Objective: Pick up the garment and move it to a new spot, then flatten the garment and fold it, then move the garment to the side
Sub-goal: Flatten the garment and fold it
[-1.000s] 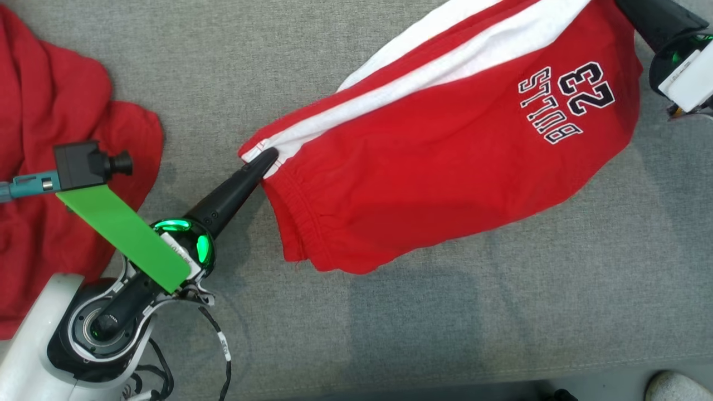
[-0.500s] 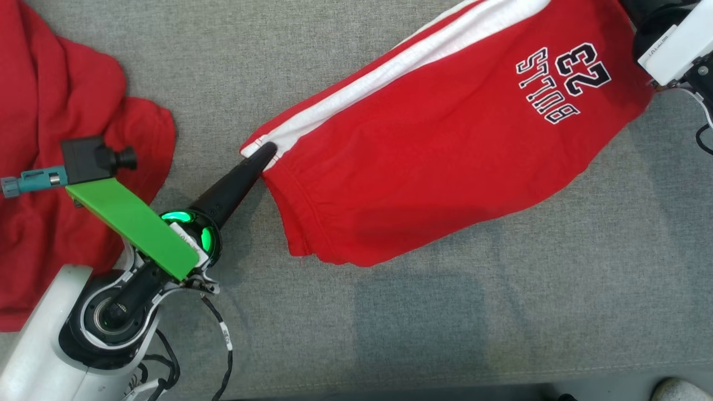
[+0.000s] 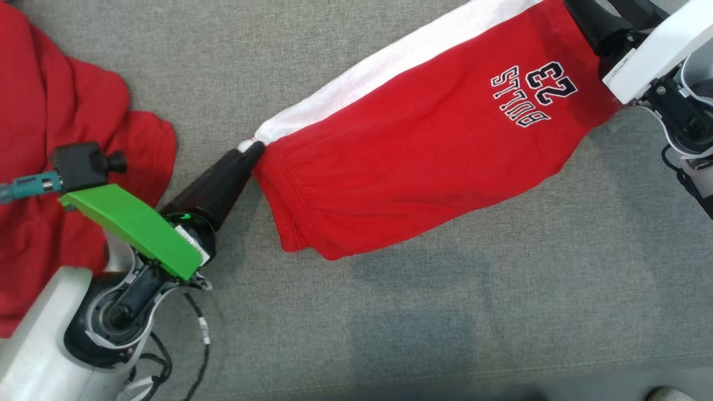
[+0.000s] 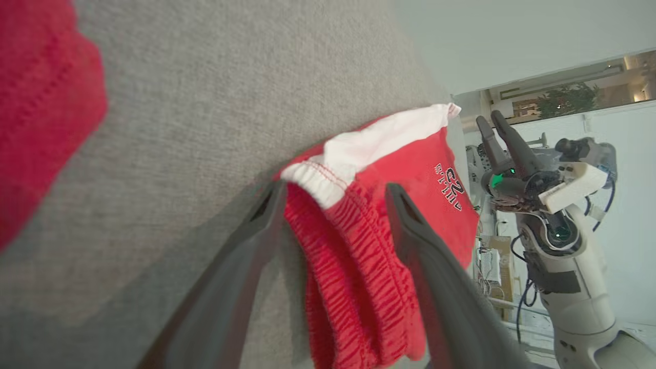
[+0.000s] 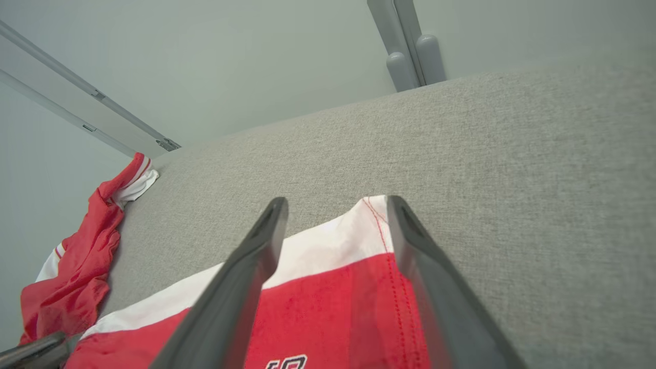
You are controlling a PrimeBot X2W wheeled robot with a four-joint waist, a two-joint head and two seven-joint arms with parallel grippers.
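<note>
Red shorts [image 3: 423, 167] lie on the grey cushion [image 3: 445, 312], centre toward one o'clock. The left gripper [image 4: 333, 189] and right gripper [image 5: 335, 205] straddle the ends, fingers apart. On pulling back, a finger could snag the cloth.

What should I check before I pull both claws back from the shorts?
1. Left claw open: ok, its fingers stand apart on either side of the waistband.
2. Right claw open: ok, its fingers are spread over the white hem corner.
3. Shorts resting on the grey cushion: ok.
4. Shorts flat: not ok, the waistband end is bunched in layers.
5. Clear of the other red garment: ok, bare cushion lies between them.
6. Fabric free of both claws' fingertips: cannot tell.
</note>
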